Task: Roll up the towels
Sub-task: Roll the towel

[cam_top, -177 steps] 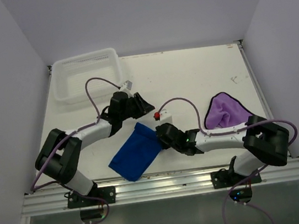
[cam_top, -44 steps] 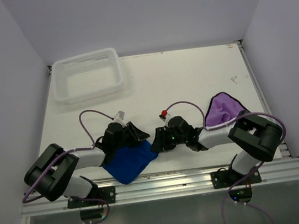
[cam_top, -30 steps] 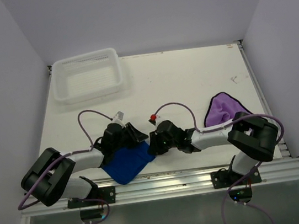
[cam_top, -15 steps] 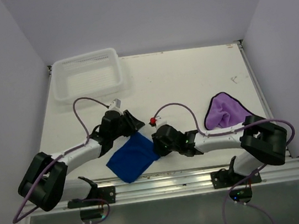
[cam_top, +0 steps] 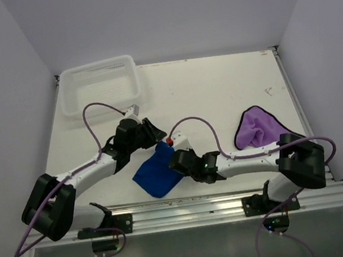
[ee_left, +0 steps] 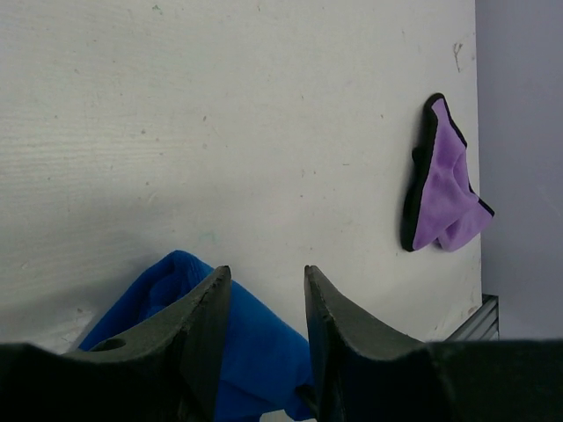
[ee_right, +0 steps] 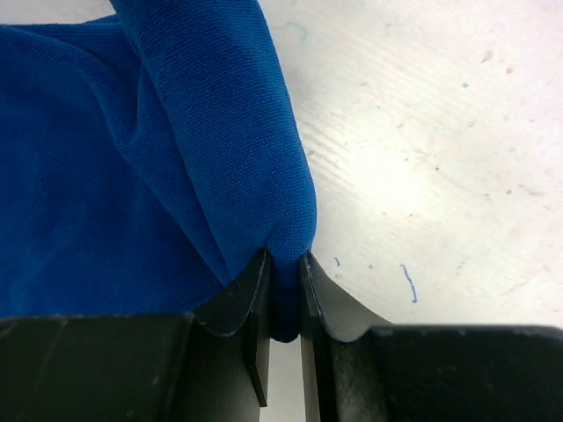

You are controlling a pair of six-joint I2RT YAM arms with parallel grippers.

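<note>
The blue towel (cam_top: 159, 175) lies bunched on the counter (cam_top: 217, 90), well apart from the white mesh basket (cam_top: 99, 87), toward the near edge and off to the basket's right. It looks loosely folded over itself rather than spread flat. The right arm's fingers (ee_right: 343, 312) are clenched on a thick fold at its edge, with only a narrow lip of cloth caught between them. A sideways tug could likely pull that lip free and let the fold fall open. The left arm's fingers (ee_left: 201, 330) stand apart with nothing pinched, hovering over the towel's tip on the side facing the basket. With that end unheld, the whole cloth may slide across the smooth counter instead of turning over itself. Because the cloth is rumpled, any roll started now would probably come out lopsided or loose. It also sits on the far side from the basket, close to the front rail, so a drag that way could carry it over the edge. The purple towel (cam_top: 257, 126), dark-edged and crumpled, lies farther right of the basket, apart from both arms. The basket is the only container, and nothing shows inside it.
</note>
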